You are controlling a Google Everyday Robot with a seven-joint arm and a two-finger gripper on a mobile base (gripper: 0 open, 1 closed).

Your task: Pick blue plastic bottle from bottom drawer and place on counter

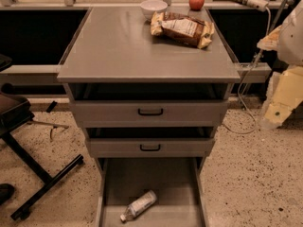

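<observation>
The blue plastic bottle (pixel 138 205) lies on its side on the floor of the open bottom drawer (pixel 163 181), near the drawer's front, with its white cap pointing to the lower left. The counter (pixel 118 46) is the broad grey top of the cabinet. My gripper (pixel 274 111) hangs at the right edge of the view, beside the cabinet and higher than its top, far from the bottle. Nothing shows in it.
On the counter's far side lie a crinkled brown-yellow snack bag (pixel 182 29), a white bowl (pixel 153 7) and a red apple (pixel 196 1). Two grey drawer fronts with black handles (pixel 150 111) sit above the bottom drawer. A black chair base (pixel 33 174) stands at the left. A cable (pixel 244 98) hangs at the right.
</observation>
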